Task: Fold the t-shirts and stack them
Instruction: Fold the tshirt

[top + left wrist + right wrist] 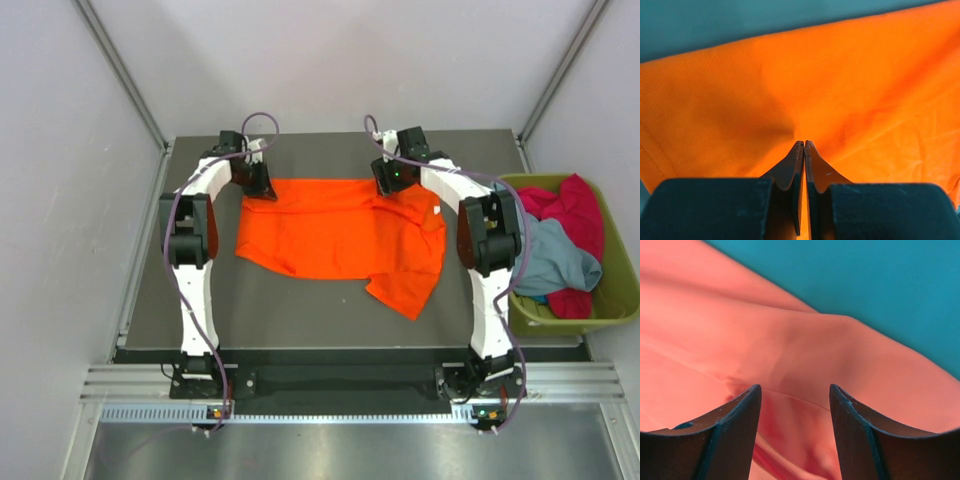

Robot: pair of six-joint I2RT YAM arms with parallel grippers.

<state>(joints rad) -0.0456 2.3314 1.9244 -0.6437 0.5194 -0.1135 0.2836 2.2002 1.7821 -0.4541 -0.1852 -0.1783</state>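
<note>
- First fold: orange t-shirt [335,235] flat by far edge of table [300,310].
- left gripper [804,145] shut over cloth, empty; right gripper [795,400] spread — must close before lifting.

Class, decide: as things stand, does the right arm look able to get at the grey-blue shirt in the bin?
Probably yes: the grey-blue shirt lies exposed in the open-topped bin just beside the right arm, whose jaws stand open over the orange shirt.
</note>
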